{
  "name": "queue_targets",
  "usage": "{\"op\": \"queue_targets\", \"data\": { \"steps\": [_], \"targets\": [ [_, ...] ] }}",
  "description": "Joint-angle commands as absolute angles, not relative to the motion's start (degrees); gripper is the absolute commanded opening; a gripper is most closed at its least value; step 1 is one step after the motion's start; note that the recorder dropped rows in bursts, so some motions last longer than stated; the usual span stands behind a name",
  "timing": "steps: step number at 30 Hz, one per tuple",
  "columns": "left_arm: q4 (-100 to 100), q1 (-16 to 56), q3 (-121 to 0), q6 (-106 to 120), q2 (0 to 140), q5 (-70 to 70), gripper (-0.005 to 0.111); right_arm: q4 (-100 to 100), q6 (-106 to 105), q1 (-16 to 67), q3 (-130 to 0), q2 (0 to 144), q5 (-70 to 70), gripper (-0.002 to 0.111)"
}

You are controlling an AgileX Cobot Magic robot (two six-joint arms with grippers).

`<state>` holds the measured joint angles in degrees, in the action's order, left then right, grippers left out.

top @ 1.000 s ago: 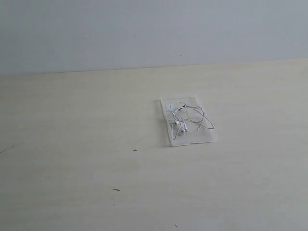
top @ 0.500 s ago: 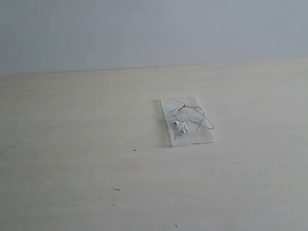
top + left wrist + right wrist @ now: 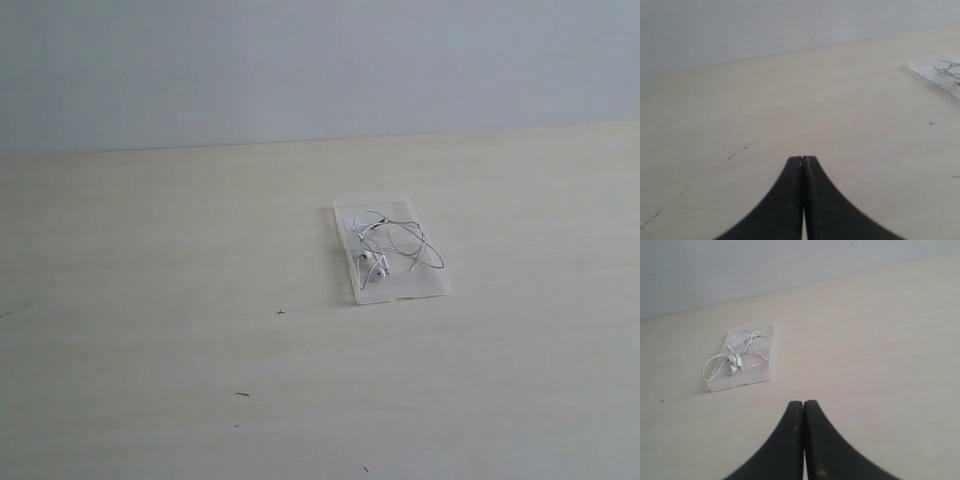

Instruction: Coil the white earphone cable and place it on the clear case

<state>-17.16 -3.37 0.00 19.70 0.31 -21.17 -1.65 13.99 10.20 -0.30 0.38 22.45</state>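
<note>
The clear case [image 3: 400, 285] lies flat on the pale wooden table, right of centre in the exterior view. The white earphone cable [image 3: 398, 242] rests on it in loose loops, with one loop hanging over the case's right edge. The right wrist view shows the clear case [image 3: 760, 374] and the white earphone cable [image 3: 742, 349] well beyond my right gripper [image 3: 803, 403], which is shut and empty. My left gripper [image 3: 803, 158] is shut too, holding nothing, with a corner of the clear case [image 3: 927, 67] far off to one side. Neither arm shows in the exterior view.
The table [image 3: 150, 300] carries a few small dark specks [image 3: 280, 311]. A plain grey wall [image 3: 300, 60] rises behind its far edge.
</note>
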Motion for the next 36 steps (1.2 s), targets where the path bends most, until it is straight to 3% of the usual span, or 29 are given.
{"op": "queue_targets", "data": {
  "steps": [1,36],
  "targets": [
    [-17.53,-3.44,0.0,19.28,0.0,-21.07,0.0,-3.65,16.73,9.84,0.0,0.0,22.17,0.0],
    [-17.53,-3.44,0.0,19.28,0.0,-21.07,0.0,-2.88,16.73,9.84,0.0,0.0,22.17,0.0]
  ]
}}
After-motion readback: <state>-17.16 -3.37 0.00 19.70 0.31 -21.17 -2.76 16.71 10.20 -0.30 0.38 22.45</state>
